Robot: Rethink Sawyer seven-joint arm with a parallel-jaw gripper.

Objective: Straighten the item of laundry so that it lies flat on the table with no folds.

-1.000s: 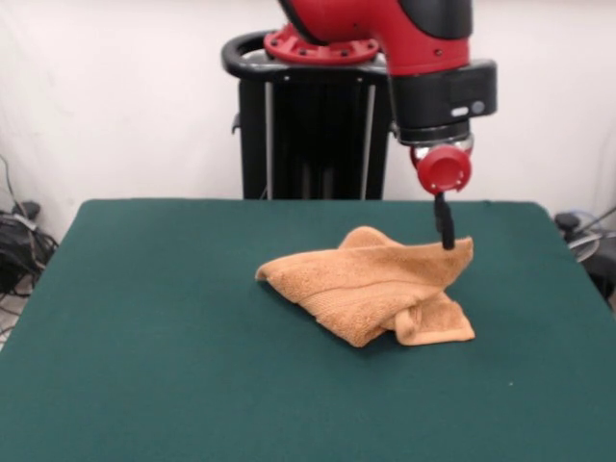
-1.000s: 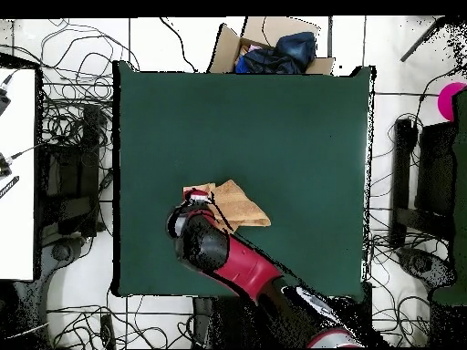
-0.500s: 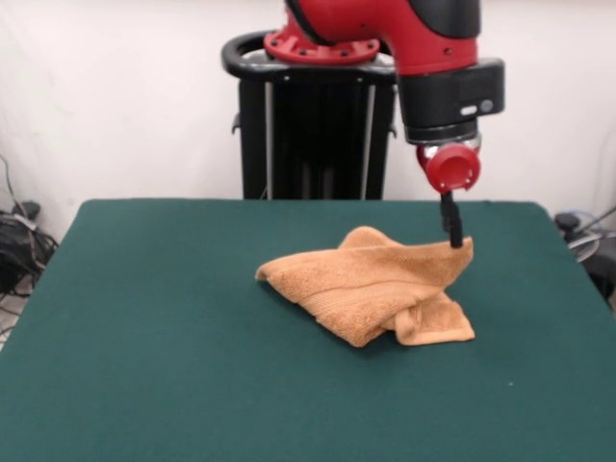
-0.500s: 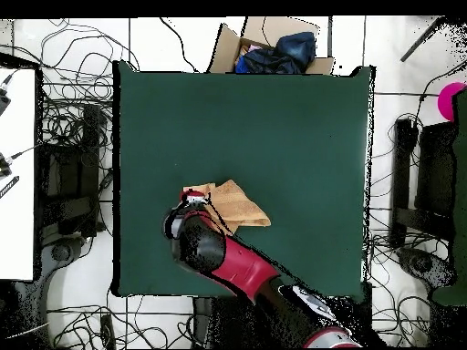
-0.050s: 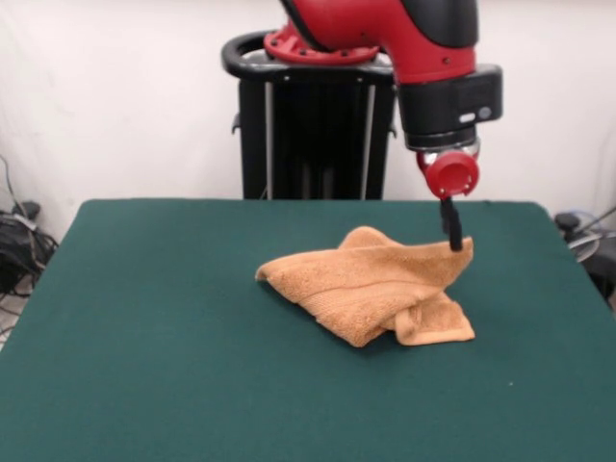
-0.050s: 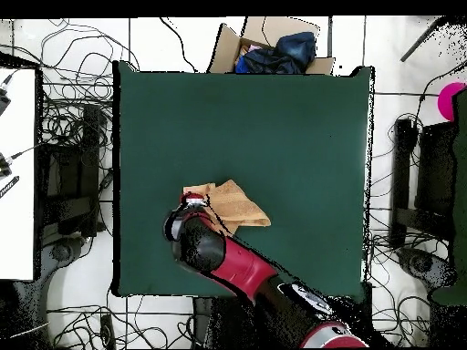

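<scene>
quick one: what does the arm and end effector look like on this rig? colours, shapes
Glossy red arm with black sections; from overhead it reads as a thick red link with a black band. The wrist ends in a black cylindrical housing with a small pale button-like spot on its side. Below it sits a round red cap, then the gripper: thin, black, blade-like. No loose cables visible on the arm.

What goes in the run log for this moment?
towel: bunched, folded | hand: above towel, grip unclear | table: green
</scene>
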